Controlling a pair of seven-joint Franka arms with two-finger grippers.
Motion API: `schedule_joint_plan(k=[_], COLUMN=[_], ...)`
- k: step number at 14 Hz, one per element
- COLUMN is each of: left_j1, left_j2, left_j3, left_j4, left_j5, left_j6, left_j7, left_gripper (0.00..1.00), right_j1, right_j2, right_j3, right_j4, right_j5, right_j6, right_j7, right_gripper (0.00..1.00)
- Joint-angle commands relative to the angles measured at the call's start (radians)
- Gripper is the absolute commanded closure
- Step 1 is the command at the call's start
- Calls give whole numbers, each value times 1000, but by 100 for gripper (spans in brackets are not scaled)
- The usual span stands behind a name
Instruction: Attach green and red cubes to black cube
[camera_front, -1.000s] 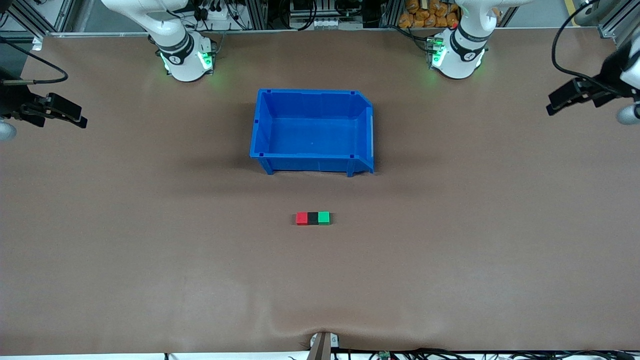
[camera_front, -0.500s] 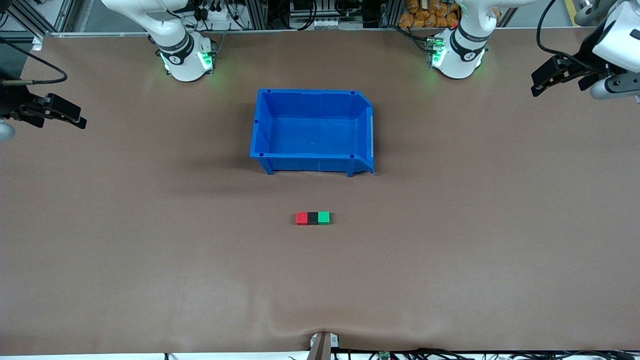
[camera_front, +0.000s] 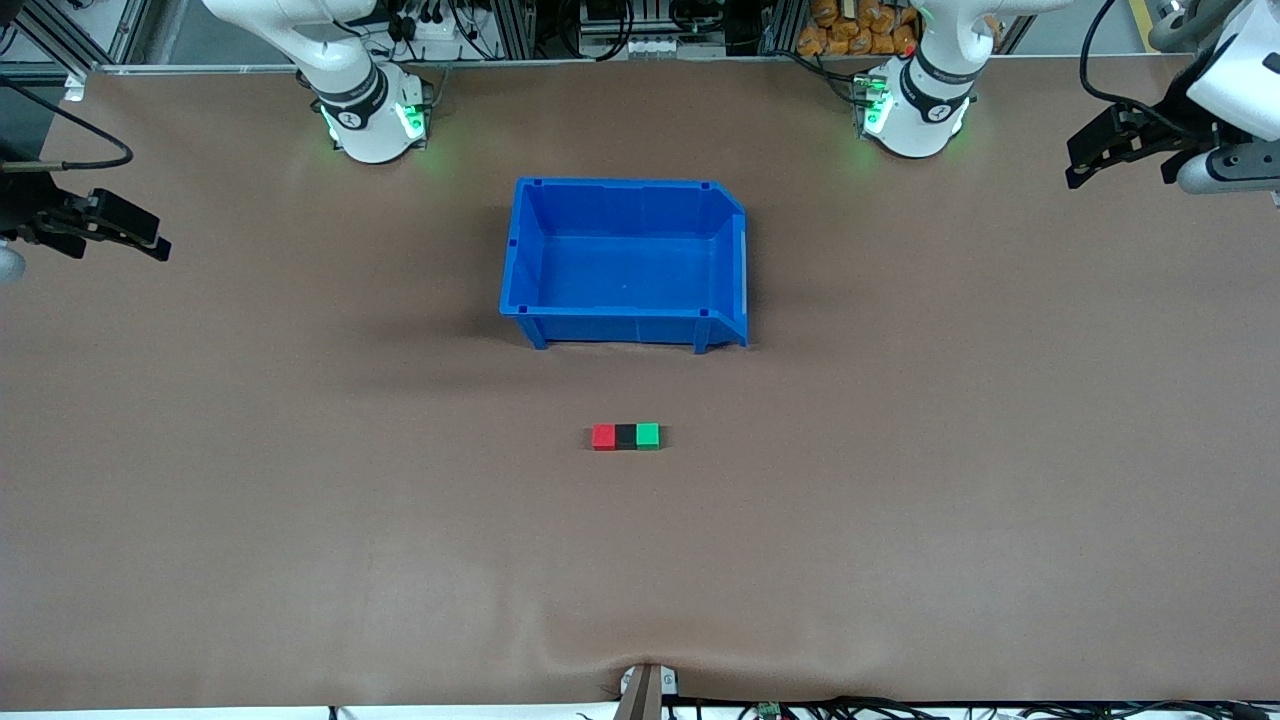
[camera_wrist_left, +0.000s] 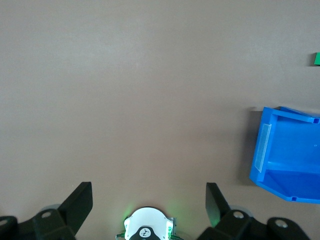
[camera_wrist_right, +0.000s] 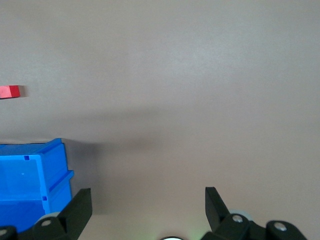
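Black cube (camera_front: 625, 436) sits in a tight row on the brown table (camera_front: 300, 500), the red cube (camera_front: 603, 436) touching it toward the right arm's end and the green cube (camera_front: 648, 436) touching it toward the left arm's end. The row lies nearer to the front camera than the blue bin (camera_front: 520, 260), which stands empty at mid-table. All three cubes look alike in size, matte and plain, their top faces level and their edges in line, with no gap showing between them.

Judging from that, the joining looks done and what is left is to park clear. Doing that well means holding both arms high and wide of the row, so nothing brushes such light pieces apart.

Left gripper (camera_front: 1120, 155) hangs over the table's edge at the left arm's end, fingers spread wide and holding nothing. Right gripper (camera_front: 125, 230) hangs over the edge at the right arm's end, likewise open and empty. Each wrist view catches only a sliver of the row: green at one frame edge, red at the other.
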Motion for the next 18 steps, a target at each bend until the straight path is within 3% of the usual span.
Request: schedule_joint_plan(k=[1,18], left_j1=[6,42], left_j2=[6,9], left_j3=[5,5], left_j4=[13,48], left_j5=[-14,-8], left_j6=[6,-14], left_j7=[11,2], left_gripper=[0,0], right_j1=[-3,-5], right_j2=[-11,-3], right_j3=[4,4], right_j4=[-7,0], right_j5=[-11,-10], right_j6=[6,4], right_j7=[19,16], right_gripper=[0,0])
